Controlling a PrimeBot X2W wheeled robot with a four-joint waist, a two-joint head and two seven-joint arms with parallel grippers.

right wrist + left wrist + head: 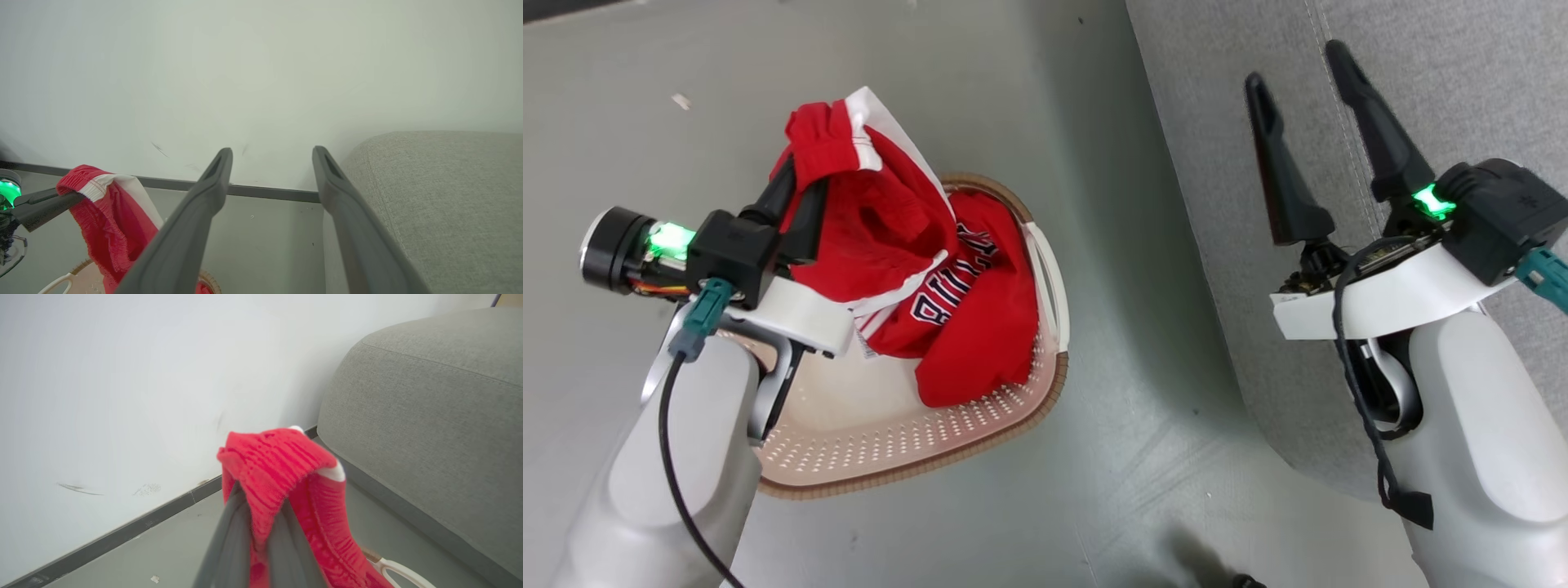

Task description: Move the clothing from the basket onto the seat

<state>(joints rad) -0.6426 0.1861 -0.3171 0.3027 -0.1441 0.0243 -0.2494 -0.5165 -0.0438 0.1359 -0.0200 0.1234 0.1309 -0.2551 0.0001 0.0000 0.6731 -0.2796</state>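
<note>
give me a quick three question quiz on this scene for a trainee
1. True or false: the left gripper is shut on a soft bright red garment with white trim.
2. Fill in: the right gripper, by the edge of the large grey woven-fabric sofa, is ____ and holds nothing.
3. Where is the red garment with dark white-outlined lettering? A) on the sofa B) in the cream-white perforated plastic basket C) in the right gripper

Key: 1 true. 2 open. 3 B.
</note>
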